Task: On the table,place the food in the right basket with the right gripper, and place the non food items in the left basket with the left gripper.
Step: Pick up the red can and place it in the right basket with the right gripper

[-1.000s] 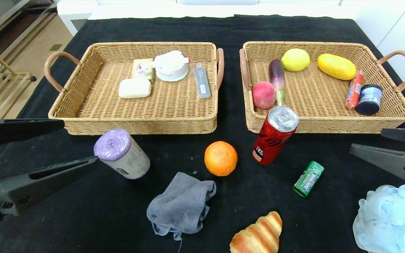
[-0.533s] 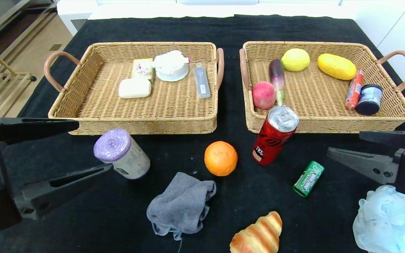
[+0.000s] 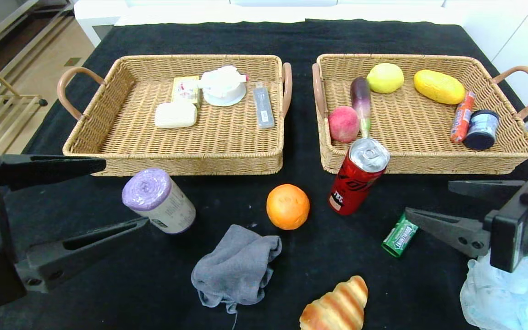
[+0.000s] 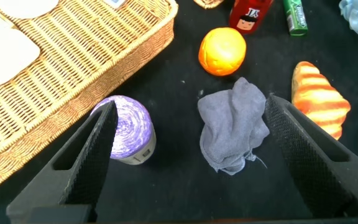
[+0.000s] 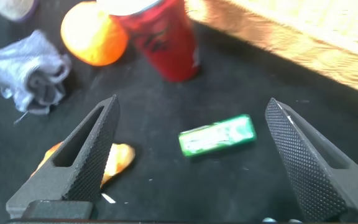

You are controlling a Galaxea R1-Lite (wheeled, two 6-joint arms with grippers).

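On the black table lie a purple roll (image 3: pixel 158 200), a grey cloth (image 3: pixel 236 268), an orange (image 3: pixel 288 206), a red can (image 3: pixel 358 176), a green gum pack (image 3: pixel 400 234), a croissant (image 3: pixel 335 307) and a light blue bath puff (image 3: pixel 507 298). My left gripper (image 3: pixel 126 193) is open and empty, just left of the purple roll; in the left wrist view it (image 4: pixel 190 106) spans the roll (image 4: pixel 128 127) and the cloth (image 4: pixel 234 127). My right gripper (image 3: pixel 428 198) is open and empty, just right of the gum pack, which lies between its jaws in the right wrist view (image 5: pixel 217 135).
The left basket (image 3: pixel 177 161) holds soap, a box, a white dish and a grey stick. The right basket (image 3: pixel 429 163) holds a peach, an eggplant, a lemon, a yellow fruit, a sausage and a dark jar. The can stands against its front wall.
My right gripper has moved left, from the table's right edge to beside the gum pack. My left gripper has moved slightly right toward the purple roll. No object has moved.
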